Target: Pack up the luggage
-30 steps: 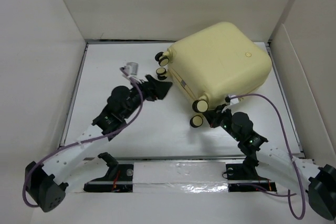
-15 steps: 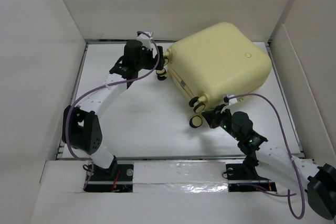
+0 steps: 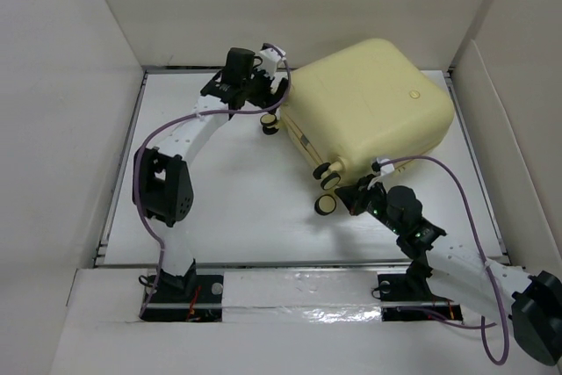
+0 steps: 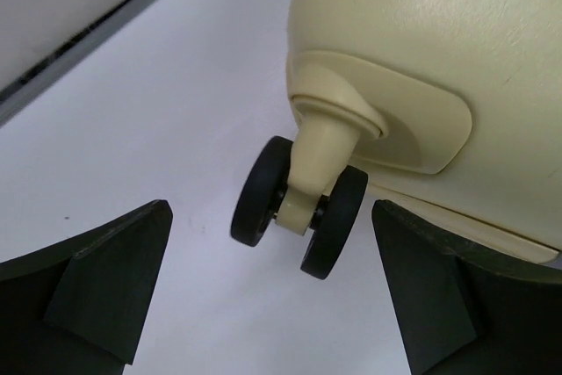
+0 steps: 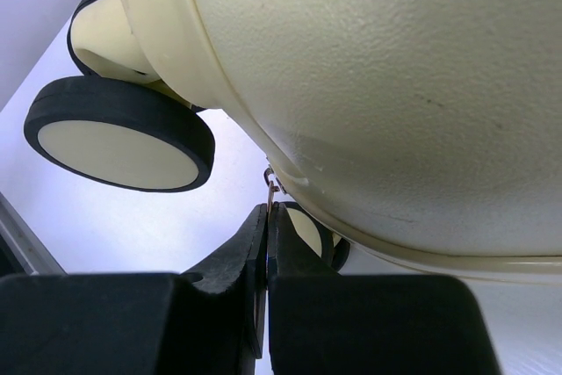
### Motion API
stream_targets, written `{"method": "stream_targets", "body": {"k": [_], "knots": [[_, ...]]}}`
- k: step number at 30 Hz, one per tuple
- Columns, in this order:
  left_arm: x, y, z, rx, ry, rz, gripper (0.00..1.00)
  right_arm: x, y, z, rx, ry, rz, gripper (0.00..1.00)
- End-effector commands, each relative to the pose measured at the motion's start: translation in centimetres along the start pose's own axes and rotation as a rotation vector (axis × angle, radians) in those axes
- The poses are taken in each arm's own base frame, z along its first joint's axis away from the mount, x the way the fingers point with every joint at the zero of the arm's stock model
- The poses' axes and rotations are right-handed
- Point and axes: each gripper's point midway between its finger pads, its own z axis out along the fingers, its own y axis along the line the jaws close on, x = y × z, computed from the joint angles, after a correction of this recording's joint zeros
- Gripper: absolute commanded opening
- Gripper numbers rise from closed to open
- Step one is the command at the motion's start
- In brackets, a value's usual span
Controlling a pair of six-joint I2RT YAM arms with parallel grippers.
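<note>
The luggage is a pale yellow hard-shell suitcase lying shut at the back right of the table. My left gripper is open at its far-left corner. In the left wrist view a black twin wheel on a yellow stem sits between the spread fingers, touching neither, under the luggage shell. My right gripper is at the near corner, beside a yellow-faced wheel. Its fingers are shut on a thin metal zipper pull hanging from the luggage seam.
White walls box in the table on the left, back and right. The left arm's elbow stands over the left half of the table. More suitcase wheels stick out along the side facing the table's middle.
The left arm swung from mid-table to the suitcase's far-left corner, and its jaws spread wider. The right gripper held its grip; the near wheel shifted slightly.
</note>
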Motion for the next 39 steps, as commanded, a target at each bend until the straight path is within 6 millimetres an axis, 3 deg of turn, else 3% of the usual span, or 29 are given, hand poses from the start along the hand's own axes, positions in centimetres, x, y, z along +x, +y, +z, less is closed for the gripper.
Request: {"method": "stream_targets", "body": {"k": [1,6,10,13,17,19,23,29,31,32,38,39], "knots": [[-0.7,-0.4,-0.1,0.101,0.007,0.041,0.99,-3.1,4.6,-0.2,-0.202,-0.069,-0.018,0.0],[-1.8,-1.0,0.8,0.162,-0.004,0.05,0.99,-2.9,4.3,-0.1,-0.198,-0.061,-0.018,0.0],[-1.3,-1.0,2.2,0.175,0.022,0.046,0.95,-2.9,4.2,-0.1,-0.197,-0.062,-0.018,0.0],[-1.0,-1.2,2.8,0.188,0.024,0.043,0.83,-2.9,4.2,-0.1,-0.201,-0.06,-0.018,0.0],[0.1,-1.6,3.2,0.209,0.054,0.038,0.5,-3.0,3.7,-0.1,-0.184,-0.066,-0.014,0.0],[0.8,-1.9,3.2,0.22,0.071,0.028,0.5,-3.2,3.5,-0.2,-0.179,-0.072,-0.014,0.0],[2.5,-1.6,2.8,0.224,0.105,0.002,0.66,-3.3,3.4,-0.4,-0.178,-0.076,-0.014,0.0],[3.4,-1.7,3.4,0.224,0.123,-0.013,0.68,-3.3,3.4,-0.5,-0.18,-0.073,-0.014,0.0],[3.5,-1.7,3.5,0.225,0.122,-0.024,0.57,-3.3,3.4,-0.5,-0.179,-0.074,-0.014,0.0],[3.4,-1.1,3.5,0.211,0.112,-0.029,0.39,-3.4,3.4,-0.6,-0.179,-0.077,-0.014,0.0],[1.2,-0.8,3.0,0.202,0.018,-0.066,0.0,-3.3,3.4,-0.6,-0.176,-0.072,-0.016,0.0],[0.7,-1.0,2.4,0.206,-0.002,-0.068,0.0,-3.2,3.3,-0.5,-0.175,-0.069,-0.016,0.0]]}}
